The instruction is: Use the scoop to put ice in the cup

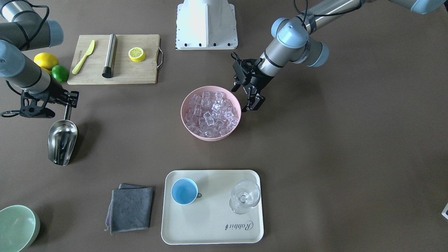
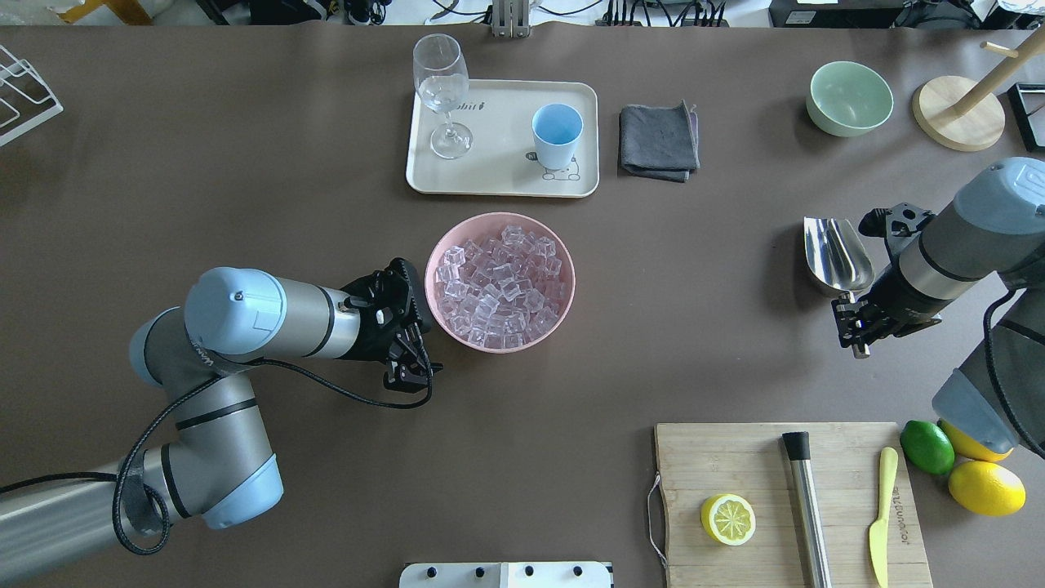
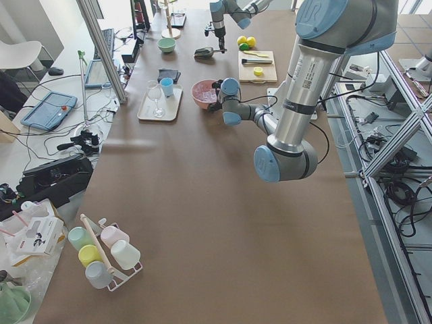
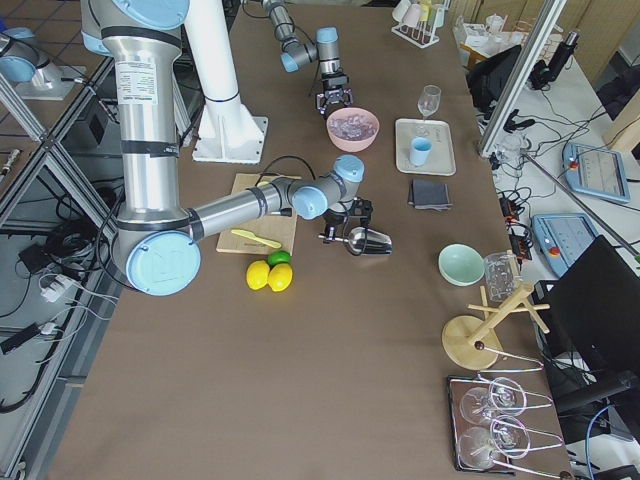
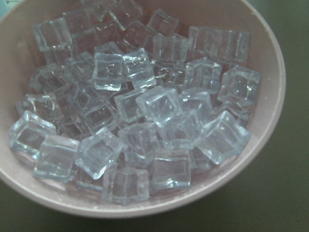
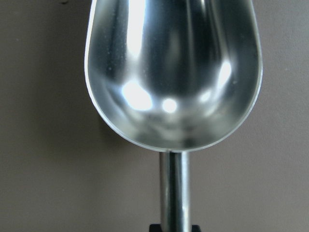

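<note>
The steel scoop [image 1: 62, 141] rests on the table on my right side, its trough empty in the right wrist view [image 6: 174, 72]. My right gripper [image 1: 67, 102] is shut on its handle; it also shows in the overhead view [image 2: 856, 325]. The ice [image 1: 211, 113] fills a pink bowl [image 1: 210, 137] at mid-table, and it fills the left wrist view [image 5: 145, 106]. My left gripper [image 1: 254, 104] is open and empty, low beside the bowl's rim and not touching it. The light-blue cup [image 1: 184, 191] stands empty on a cream tray [image 1: 210, 224].
A stemmed glass [image 1: 245, 196] shares the tray. A grey cloth [image 1: 130, 208] and a pale green bowl [image 1: 15, 227] lie beyond the scoop. A cutting board [image 1: 133, 70] holds a steel rod [image 1: 110, 56], a yellow knife and a lemon half, with two lemons and a lime beside it.
</note>
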